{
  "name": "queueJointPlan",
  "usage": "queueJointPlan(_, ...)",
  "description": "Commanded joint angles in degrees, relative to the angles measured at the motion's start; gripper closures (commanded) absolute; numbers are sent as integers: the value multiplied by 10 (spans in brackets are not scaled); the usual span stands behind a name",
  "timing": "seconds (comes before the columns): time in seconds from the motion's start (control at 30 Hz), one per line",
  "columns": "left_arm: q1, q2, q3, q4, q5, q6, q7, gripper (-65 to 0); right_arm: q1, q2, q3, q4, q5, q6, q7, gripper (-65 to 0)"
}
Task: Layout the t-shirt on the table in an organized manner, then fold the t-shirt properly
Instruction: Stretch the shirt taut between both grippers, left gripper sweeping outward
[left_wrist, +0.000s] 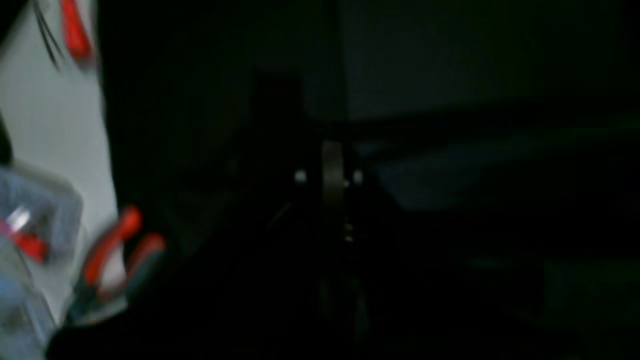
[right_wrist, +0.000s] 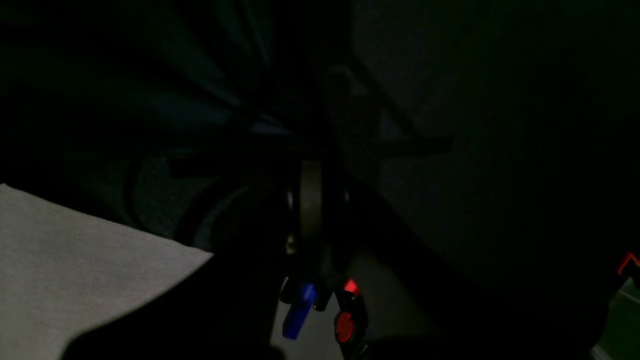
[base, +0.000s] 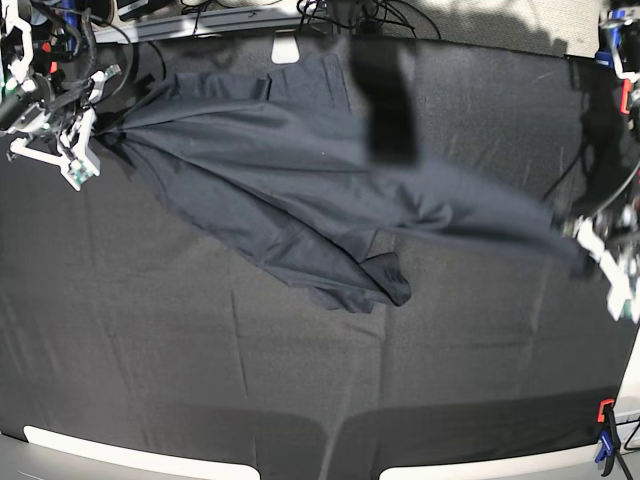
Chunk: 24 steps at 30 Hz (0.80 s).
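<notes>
My right gripper (base: 88, 135), white printed frame with dark cabling, sits at upper left of the base view, clenched on one end of the dark navy-charcoal t-shirt (base: 270, 160); thin smooth fabric fans out from the pinch in tight radiating pleats. My left gripper (base: 592, 238) is at the right edge of that view, about mid-height and motion-blurred, jaws closed on the opposite end of the same shirt, where the cloth narrows to a taut point. Between the two, the shirt spans the upper half of the frame as one long diagonal sheet, upper left down to right, with soft lengthwise folds. A slack lobe hangs off its lower edge near frame centre and lies crumpled on the table (base: 200, 380), a wide surface under matte black creased cloth with a pale edge along the bottom. An orange-and-blue clamp (base: 605, 432) grips the table's lower right corner. A dark blurred vertical strip crosses the shirt at top centre; can't tell what it is. Both wrist views are nearly black: right wrist shows the shut jaws edge-on at centre with dark pleated cloth running into them from upper left, pale grey floor at lower left. Left wrist shows closed jaws at centre, dim fabric around them, blurred red-handled clamps at left.
</notes>
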Motion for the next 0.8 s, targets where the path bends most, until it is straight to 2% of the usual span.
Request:
queueJointPlan(0.0, 12, -15, -3, 9, 5, 2, -3, 0, 2, 11, 7, 7, -2, 7, -7, 0)
queueJointPlan(0.07, 52, -16, -3, 9, 3, 2, 1, 0, 2, 11, 7, 7, -2, 19, -29, 0)
queueJointPlan(0.17, 110, -16, -3, 9, -30, 1, 24, 0, 2, 11, 7, 7, -16, 33, -65, 0)
queueJointPlan(0.37, 186, -16, -3, 9, -97, -12, 27, 0, 2, 13, 7, 7, -160, 47, -78, 0)
queueJointPlan(0.47, 206, -16, -3, 9, -110, -30, 26, 0, 2, 30, 7, 7, -166, 47, -78, 0)
queueJointPlan(0.57, 213, -16, -3, 9, -112, -31, 26, 0, 2, 49, 7, 7, -167, 46, -78, 0)
queueJointPlan(0.7, 213, -16, -3, 9, -112, -31, 26, 0, 2, 60, 7, 7, -206, 11, -80, 0)
queueJointPlan(0.77, 213, -16, -3, 9, -112, -31, 26, 0, 2, 60, 7, 7, -213, 6, -80, 0)
